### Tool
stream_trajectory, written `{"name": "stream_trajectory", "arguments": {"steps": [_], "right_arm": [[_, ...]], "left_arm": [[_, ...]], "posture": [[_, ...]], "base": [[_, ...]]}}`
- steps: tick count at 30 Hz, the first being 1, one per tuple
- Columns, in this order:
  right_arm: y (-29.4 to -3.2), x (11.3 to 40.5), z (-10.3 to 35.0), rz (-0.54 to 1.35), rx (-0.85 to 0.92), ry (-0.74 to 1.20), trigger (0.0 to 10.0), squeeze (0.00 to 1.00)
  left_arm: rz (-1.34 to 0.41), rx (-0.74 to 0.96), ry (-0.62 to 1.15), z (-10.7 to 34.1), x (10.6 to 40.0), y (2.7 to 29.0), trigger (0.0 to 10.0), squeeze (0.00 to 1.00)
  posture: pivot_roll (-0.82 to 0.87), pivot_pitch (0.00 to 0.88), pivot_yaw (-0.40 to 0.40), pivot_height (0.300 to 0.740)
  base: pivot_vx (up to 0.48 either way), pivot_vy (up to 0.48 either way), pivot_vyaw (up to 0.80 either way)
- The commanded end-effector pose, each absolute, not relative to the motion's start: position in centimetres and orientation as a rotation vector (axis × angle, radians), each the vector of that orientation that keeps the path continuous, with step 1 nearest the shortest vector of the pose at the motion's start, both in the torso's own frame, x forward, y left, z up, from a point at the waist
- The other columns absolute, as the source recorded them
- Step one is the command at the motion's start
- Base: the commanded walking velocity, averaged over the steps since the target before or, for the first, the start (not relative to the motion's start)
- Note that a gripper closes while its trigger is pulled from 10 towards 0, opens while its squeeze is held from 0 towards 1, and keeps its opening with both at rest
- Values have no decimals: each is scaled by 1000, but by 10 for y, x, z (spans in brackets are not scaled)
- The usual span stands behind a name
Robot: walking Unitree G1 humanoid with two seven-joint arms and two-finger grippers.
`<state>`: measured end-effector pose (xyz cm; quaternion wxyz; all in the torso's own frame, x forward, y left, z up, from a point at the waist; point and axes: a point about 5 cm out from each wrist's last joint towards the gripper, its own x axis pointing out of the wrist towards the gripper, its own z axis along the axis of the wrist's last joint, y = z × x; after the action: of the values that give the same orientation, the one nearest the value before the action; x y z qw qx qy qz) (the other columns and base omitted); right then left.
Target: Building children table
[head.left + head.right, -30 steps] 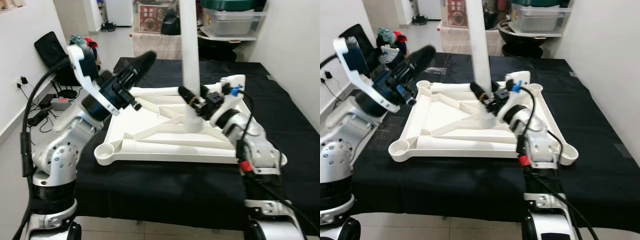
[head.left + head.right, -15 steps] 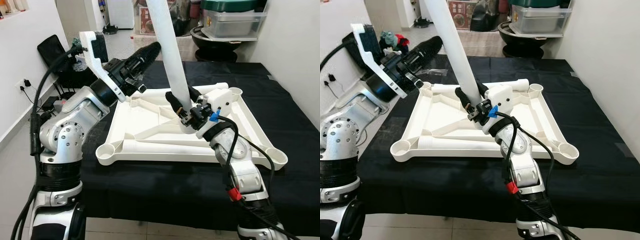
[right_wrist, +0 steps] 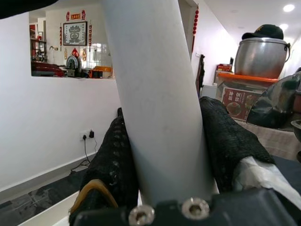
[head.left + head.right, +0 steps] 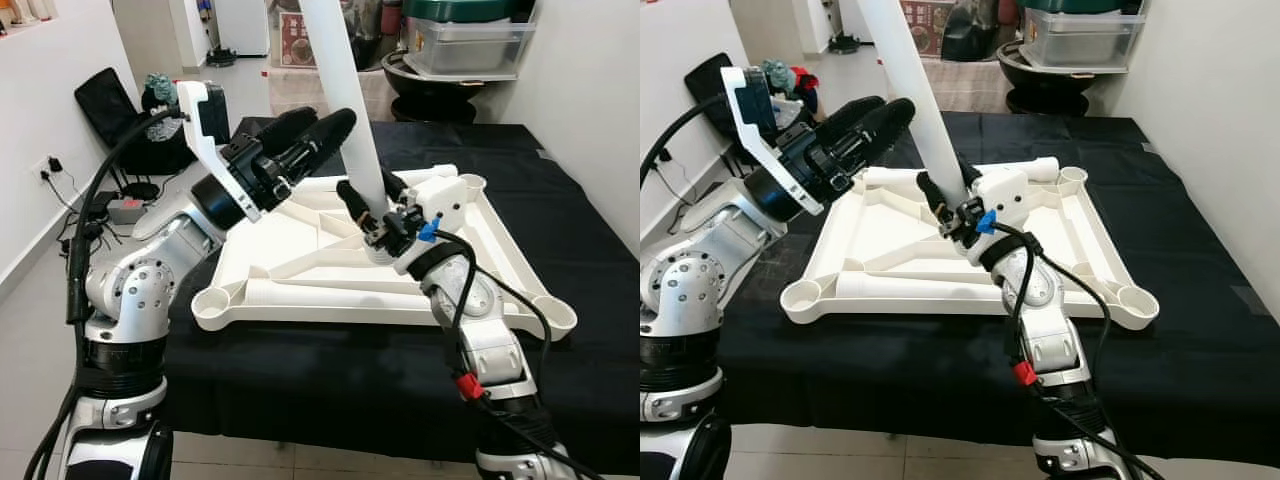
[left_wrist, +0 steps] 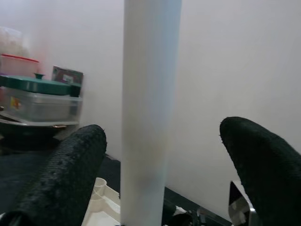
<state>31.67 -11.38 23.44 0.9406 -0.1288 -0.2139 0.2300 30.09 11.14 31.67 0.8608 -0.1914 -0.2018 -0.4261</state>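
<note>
Black cloth covers the work table [image 4: 590, 210], and on it lies one white tabletop [image 4: 300, 262], upside down, its ribbed underside facing up. Four round leg sockets mark its corners, the near-left socket [image 4: 208, 303] and the near-right socket [image 4: 556, 315] being closest to the robot.

One white table leg [image 4: 345, 95] rises from the middle of the tabletop, leaning slightly so that its upper end tilts toward the far left and runs out of the top of the head views. Its lower end sits between the fingers of the right gripper [image 4: 368, 203], which is clamped on it: in the right wrist view the leg [image 3: 155, 94] passes straight between the two black fingers [image 3: 117, 160], both pressed against its sides. The right arm reaches up from the near right, over the near edge of the tabletop.

Held up on the left, the left gripper [image 4: 305, 130] points rightward at the leg, higher up the leg than the right gripper. Its two fingers are spread apart; in the left wrist view the leg [image 5: 148, 108] stands upright in the gap between them, with space on either side and neither finger touching it.

Beyond the table, at the far right, one clear storage box with a green lid [image 4: 465, 35] sits on a shelf.
</note>
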Motion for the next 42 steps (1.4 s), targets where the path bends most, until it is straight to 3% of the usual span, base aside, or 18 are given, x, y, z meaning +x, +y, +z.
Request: {"name": "stream_trajectory", "arguments": {"steps": [1,14,15,16,19,20,21,22,39,40,41,42], "right_arm": [[-110,315,241,481,-259,-459,10000,0],[-102,310,241,555,-252,-468,10000,0],[-101,309,241,559,-254,-469,10000,0],[-101,309,241,564,-256,-471,10000,0],[-100,308,241,567,-257,-472,10000,0],[-100,308,241,569,-258,-472,10000,0],[-100,308,241,569,-258,-472,10000,0],[-100,308,242,570,-260,-472,10000,0],[-98,310,237,596,-330,-423,10000,0],[-96,308,233,638,-346,-399,10000,925],[-94,306,229,679,-360,-376,10000,1000],[-94,306,229,679,-360,-376,10000,1000]], "left_arm": [[-868,-383,-431,316,301,108,10000,1000],[-841,-337,-426,326,317,86,10000,1000],[-844,-326,-426,330,321,81,10000,235],[-852,-319,-429,333,323,77,10000,0],[-858,-315,-431,336,324,74,10000,0],[-862,-313,-432,337,325,73,9098,0],[-862,-313,-432,337,325,73,9098,0],[-880,-315,-434,338,323,71,0,0],[-916,-284,-453,346,321,73,0,0],[-930,-268,-452,346,321,71,0,0],[-947,-253,-449,345,320,70,0,0],[-947,-253,-449,345,320,70,0,0]], "posture": [[-76,0,9,740],[-78,0,12,740],[-80,0,14,740],[-83,0,15,740],[-84,0,15,740],[-84,0,15,740],[-84,0,15,740],[-85,0,17,740],[-71,0,23,740],[-70,0,24,740],[-68,0,25,740],[-68,0,25,740]], "base": [[0,0,0],[0,0,0],[0,0,0],[0,0,0],[0,0,0],[0,0,0],[0,0,0],[0,0,0],[0,0,0],[0,0,0],[0,0,0],[0,0,0]]}}
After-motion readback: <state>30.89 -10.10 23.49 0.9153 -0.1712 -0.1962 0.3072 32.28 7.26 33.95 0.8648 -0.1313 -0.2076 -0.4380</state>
